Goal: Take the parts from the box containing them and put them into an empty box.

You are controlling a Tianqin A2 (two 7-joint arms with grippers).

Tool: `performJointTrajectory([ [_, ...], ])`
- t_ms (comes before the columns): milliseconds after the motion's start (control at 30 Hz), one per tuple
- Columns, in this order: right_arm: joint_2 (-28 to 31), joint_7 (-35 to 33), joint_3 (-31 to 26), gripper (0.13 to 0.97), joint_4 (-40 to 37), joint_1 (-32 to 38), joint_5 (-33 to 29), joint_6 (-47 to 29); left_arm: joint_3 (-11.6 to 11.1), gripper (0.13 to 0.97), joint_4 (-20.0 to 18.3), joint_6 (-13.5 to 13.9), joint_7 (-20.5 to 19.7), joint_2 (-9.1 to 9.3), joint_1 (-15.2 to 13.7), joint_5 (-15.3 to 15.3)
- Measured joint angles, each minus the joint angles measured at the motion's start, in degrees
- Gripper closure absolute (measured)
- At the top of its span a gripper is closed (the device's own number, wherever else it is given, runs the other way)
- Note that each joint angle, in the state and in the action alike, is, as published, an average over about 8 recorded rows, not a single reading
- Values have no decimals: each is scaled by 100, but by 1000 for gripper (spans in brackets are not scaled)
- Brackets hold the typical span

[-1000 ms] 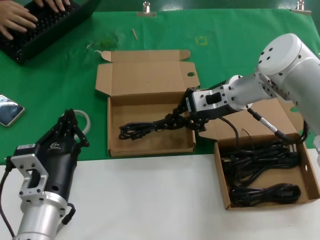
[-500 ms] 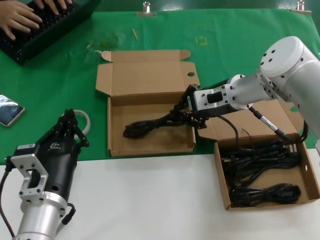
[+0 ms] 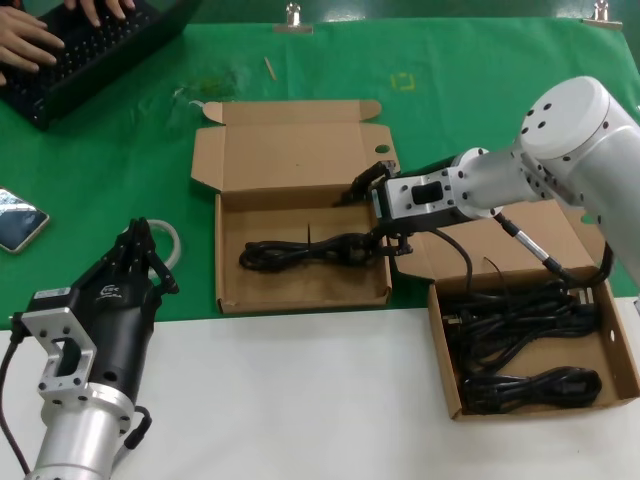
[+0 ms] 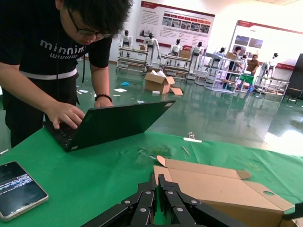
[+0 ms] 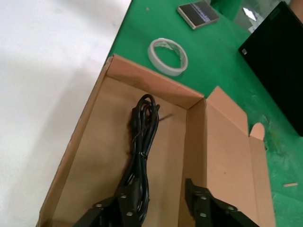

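From the head camera, the right gripper (image 3: 366, 212) is hanging over the right edge of the left box (image 3: 300, 290), fingers spread, with a cable bundle (image 3: 305, 252) lying released on its floor. The right box (image 3: 445, 350) is holding more bundles (image 3: 525, 345). The left gripper (image 3: 135, 262) is idling raised over the surface (image 3: 300, 400).

Left wrist: its fingers (image 4: 158, 201) are sitting closed, empty.

Right wrist: the fingers (image 5: 201, 205) are gaping astride the bundle's end. Next, I'd judge, the arm is lifting clear and swinging to the right box.
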Motion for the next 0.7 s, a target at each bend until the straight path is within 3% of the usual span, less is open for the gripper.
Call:
performJointTrajectory([
  [267,353,411,-60,672,896,-312,-36,-178,0,941,0,0,0,0,0,0],
  [533,943,833,-80,463,2190,-851,4,-415,0,941,0,0,0,0,0,0],
  [700,1269,1007,29,441,2915,-1177,164,-468,0,941,0,0,0,0,0,0],
])
